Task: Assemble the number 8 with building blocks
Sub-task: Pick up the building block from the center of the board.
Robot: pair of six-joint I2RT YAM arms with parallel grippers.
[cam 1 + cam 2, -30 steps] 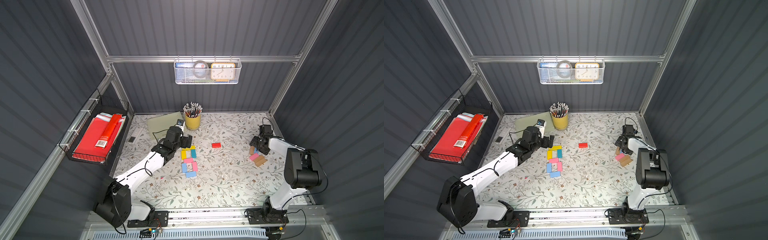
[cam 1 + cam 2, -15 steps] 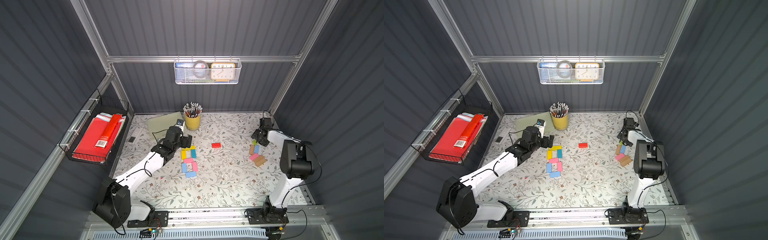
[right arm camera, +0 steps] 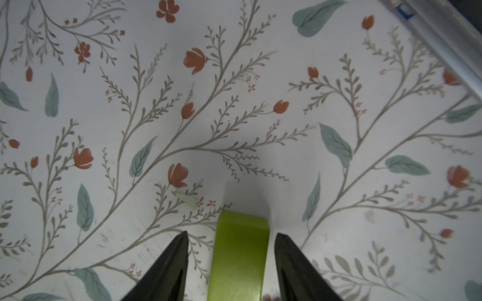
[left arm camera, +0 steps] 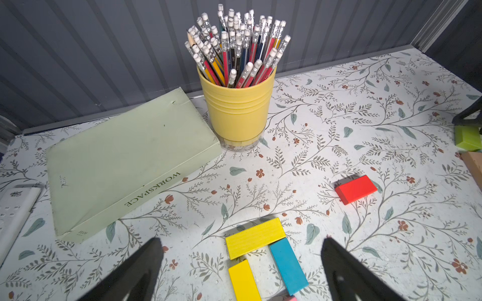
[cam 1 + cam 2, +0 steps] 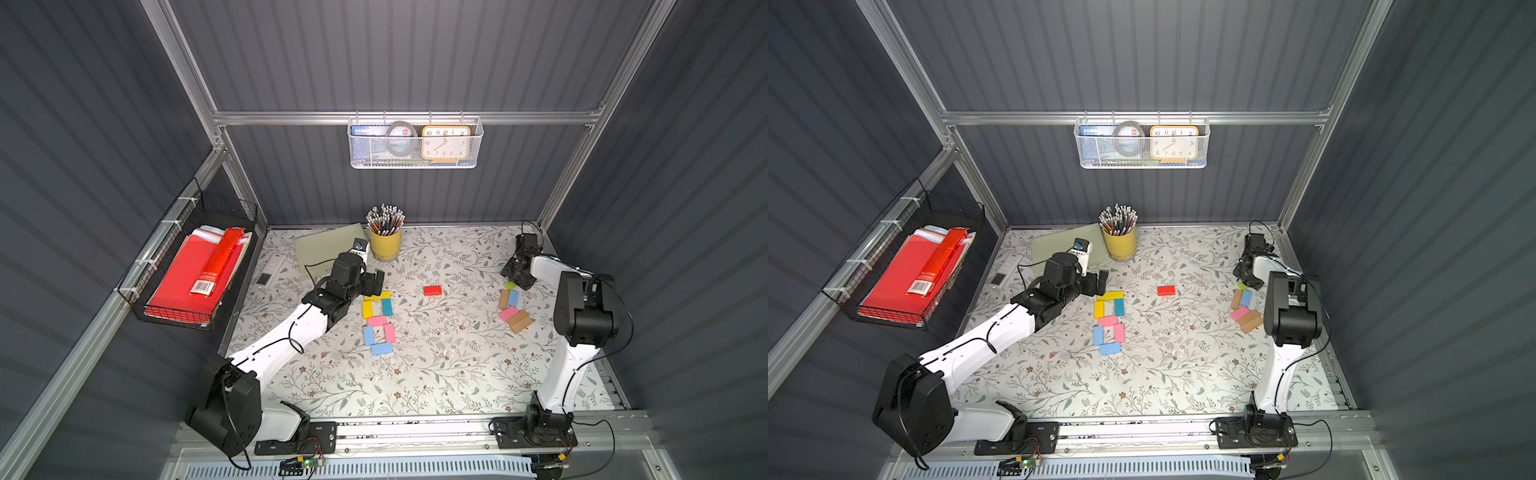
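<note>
Within right hand (image 3: pixel 231 234), lime block (image 3: pixel 238 258)

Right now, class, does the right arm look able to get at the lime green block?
Probably yes. The right gripper straddles the lime green block, one jaw on either side with a small gap, and nothing lies between jaws and block.
</note>
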